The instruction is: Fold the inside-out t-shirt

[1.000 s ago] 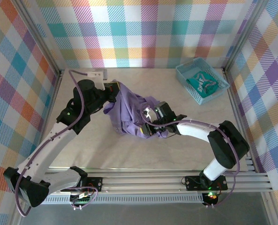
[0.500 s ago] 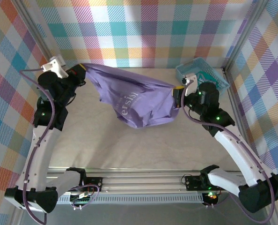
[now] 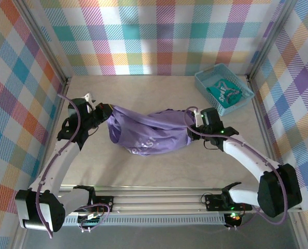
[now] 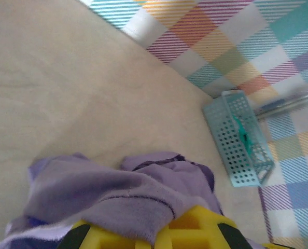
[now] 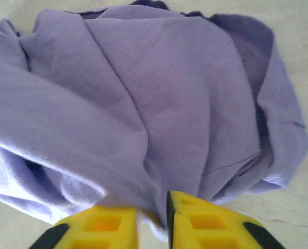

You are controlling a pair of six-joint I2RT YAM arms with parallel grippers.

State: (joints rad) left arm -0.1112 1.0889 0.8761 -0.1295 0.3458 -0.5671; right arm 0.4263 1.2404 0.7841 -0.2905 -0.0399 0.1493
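Both arms have dropped and pulled inward compared with half a second ago. Back then the purple t-shirt [image 3: 151,132] was stretched high and wide between them; now it hangs lower and its middle sags in a bunched belly onto the tabletop [image 3: 143,171].

The left tool [image 3: 103,110] is clamped on the shirt's left end. From the left wrist you can see fabric draped over and pinched between the yellow fingers. The right tool [image 3: 192,122] is opening at the right end, and in the right wrist view its two yellow fingers sit close together with a fold of purple cloth in the narrow gap. The shirt spans between the two tools across the middle of the tabletop, with faint pale lettering showing on the lower front of the bundle.

Container-wise, the small teal basket [image 3: 199,83] sits at the far right corner, well apart from the shirt. Inside it lies a teal-green garment [image 3: 224,92] with white markings, crumpled and staying within the walls. The left wrist camera also catches the basket's perforated side, with a bit of teal cloth visible inside.
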